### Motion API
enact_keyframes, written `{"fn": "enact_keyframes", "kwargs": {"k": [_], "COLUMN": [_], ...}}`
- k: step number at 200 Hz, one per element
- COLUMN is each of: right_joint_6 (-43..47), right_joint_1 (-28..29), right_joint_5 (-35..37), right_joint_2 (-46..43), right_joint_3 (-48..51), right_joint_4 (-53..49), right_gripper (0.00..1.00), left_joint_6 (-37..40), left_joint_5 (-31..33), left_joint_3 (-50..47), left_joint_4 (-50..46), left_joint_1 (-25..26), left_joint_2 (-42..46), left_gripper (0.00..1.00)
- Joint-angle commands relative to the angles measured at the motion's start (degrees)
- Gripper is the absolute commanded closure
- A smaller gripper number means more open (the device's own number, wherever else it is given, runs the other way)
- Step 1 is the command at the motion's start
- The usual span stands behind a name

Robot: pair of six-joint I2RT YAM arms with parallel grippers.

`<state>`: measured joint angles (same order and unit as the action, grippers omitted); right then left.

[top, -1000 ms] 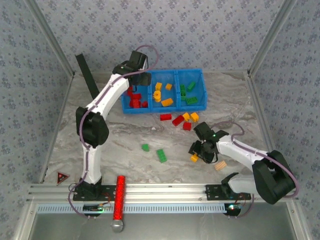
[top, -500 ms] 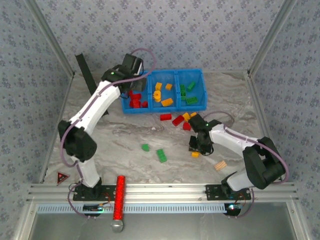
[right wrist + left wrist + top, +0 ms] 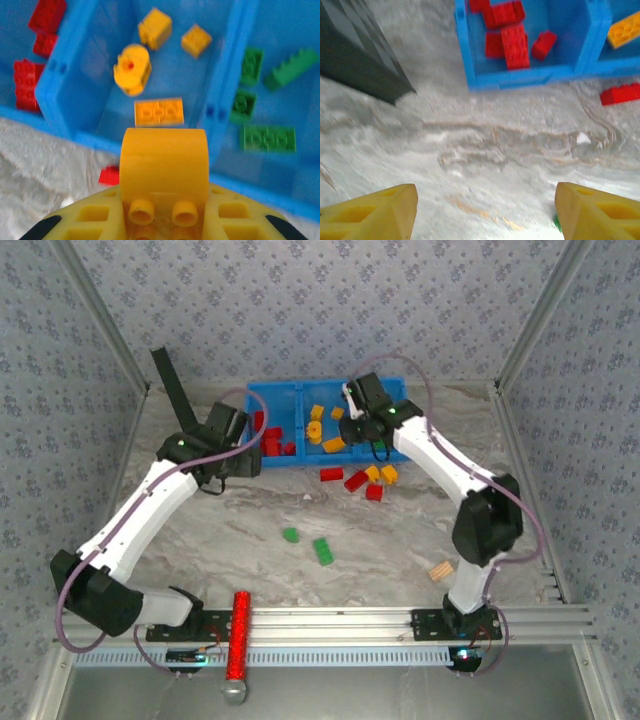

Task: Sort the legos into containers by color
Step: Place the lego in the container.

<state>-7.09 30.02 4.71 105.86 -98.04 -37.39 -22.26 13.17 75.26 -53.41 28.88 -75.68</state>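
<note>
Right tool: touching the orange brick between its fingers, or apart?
Touching. Right wrist view shows the right tool shut on the orange brick, fingers against its sides.

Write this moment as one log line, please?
left gripper: open, empty, above table | right gripper: shut on orange-yellow brick | position: at middle compartment of blue bin | unsorted: loose bricks on table
</note>
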Motion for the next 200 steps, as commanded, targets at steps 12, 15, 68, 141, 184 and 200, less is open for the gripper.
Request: {"fn": "enact_keyframes", "kwargs": {"k": [12, 15, 68, 141, 184, 200], "right_joint_6": [7.5, 7.7, 11.1, 9.7, 9.0, 8.2], "right_joint_1": [-0.1, -0.1, 1.9, 2.9, 2.8, 2.9], "right_joint_5": [-0.1, -0.3, -1.1, -1.5, -1.1, -0.6], "right_joint_2": [10.6, 11.6, 25.8, 32.4, 27.8, 24.2], "right_joint_3": [-11.8, -12.7, -25.1, -29.0, -28.8, -27.0], "right_joint_4": [1.9, 2.0, -0.5, -4.4, -6.6, -7.6], "right_gripper": [0.72, 0.72, 0.69, 0.44, 0.33, 0.32], "left_joint_6": [-10.3, -10.9, -16.4, -15.7, -13.7, -13.6], "left_joint_5": [-7.6, -8.1, -11.0, -10.8, -9.1, -9.5], "left_joint_3": [-8.1, -9.0, -16.2, -15.3, -13.5, -12.4], "left_joint_4": [1.0, 1.4, 3.3, 2.4, 5.3, 6.6], "left_joint_1": [0.8, 1.0, 2.3, 2.6, 4.5, 4.9], "left_joint_2": [3.6, 3.9, 4.7, 4.5, 0.4, -2.2], "left_gripper": [0.27, 0.27, 0.25, 0.23, 0.22, 0.22]}}
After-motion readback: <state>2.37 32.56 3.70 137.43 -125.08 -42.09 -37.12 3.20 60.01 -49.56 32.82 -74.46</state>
